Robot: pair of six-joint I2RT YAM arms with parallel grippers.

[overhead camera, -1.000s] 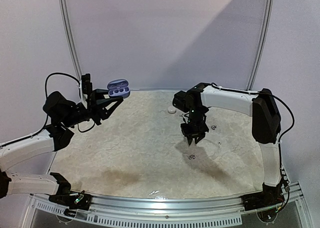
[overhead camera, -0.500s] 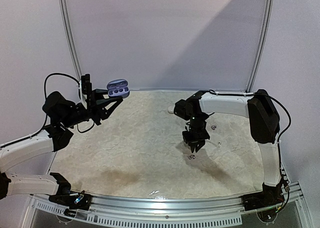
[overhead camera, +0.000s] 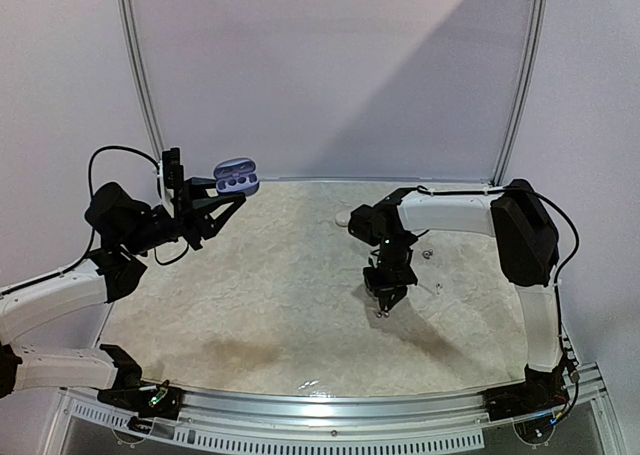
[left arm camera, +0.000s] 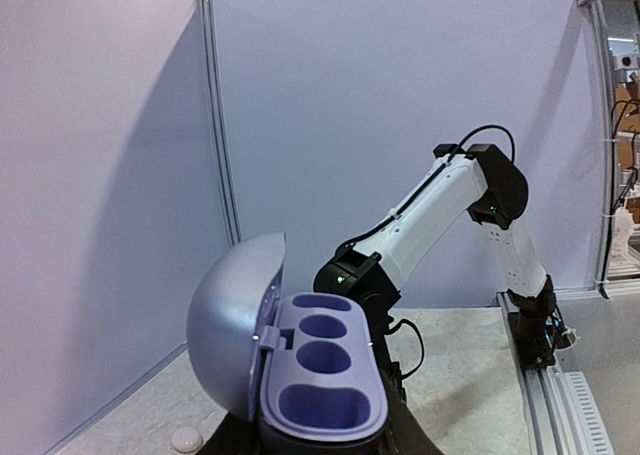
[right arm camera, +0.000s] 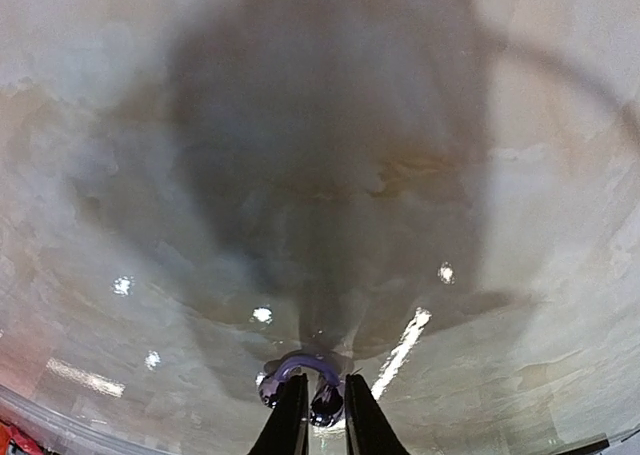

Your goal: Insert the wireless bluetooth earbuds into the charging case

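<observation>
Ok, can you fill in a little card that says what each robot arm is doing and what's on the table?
Left pincer: shut on the open purple charging case, held up above the table
Case pockets: look empty
Right pincer: down at the table, shut on one earbud
Also on table: small white round thing

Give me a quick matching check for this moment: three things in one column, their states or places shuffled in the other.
Things:
1. charging case
2. right claw
3. white round piece

States:
A. down at the table, shut on an earbud
B. lid open, held in the air by the left claw
C. lying on the table near its far edge

Pairs: 1-B, 2-A, 3-C
</observation>
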